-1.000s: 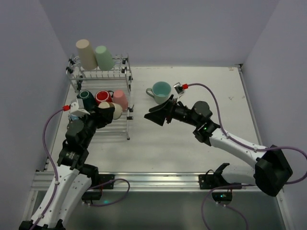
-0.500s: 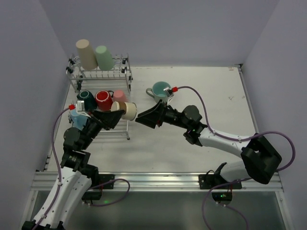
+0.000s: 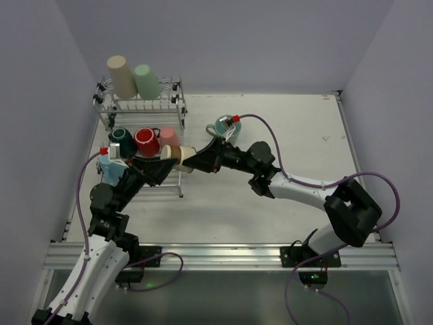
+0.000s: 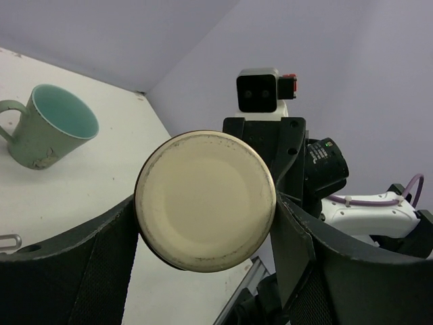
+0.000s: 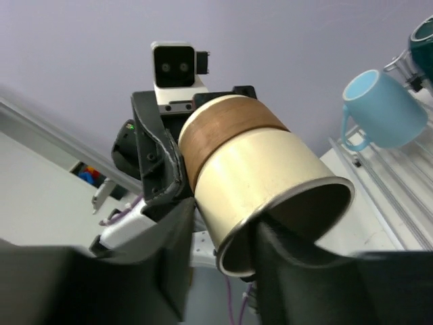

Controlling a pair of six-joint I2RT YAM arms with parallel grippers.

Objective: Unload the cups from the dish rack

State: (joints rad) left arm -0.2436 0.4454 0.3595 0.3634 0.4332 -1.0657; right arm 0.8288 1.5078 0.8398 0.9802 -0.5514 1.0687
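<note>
A beige cup with a brown band hangs on its side in the air just right of the dish rack. My left gripper is shut on its base end; the round base fills the left wrist view between the fingers. My right gripper is closing on the cup's rim, one finger outside the wall and one inside the mouth. Still in the rack are a tall beige cup, a mint one, a dark green, a red, a pink and a light blue cup.
A teal mug stands on the white table behind my right wrist; it also shows upright in the left wrist view. Purple walls close in the left, back and right. A metal rail runs along the near edge.
My left arm carried the beige cup out of the rack to the right. My right gripper came leftward to meet it and is closing on its rim.
</note>
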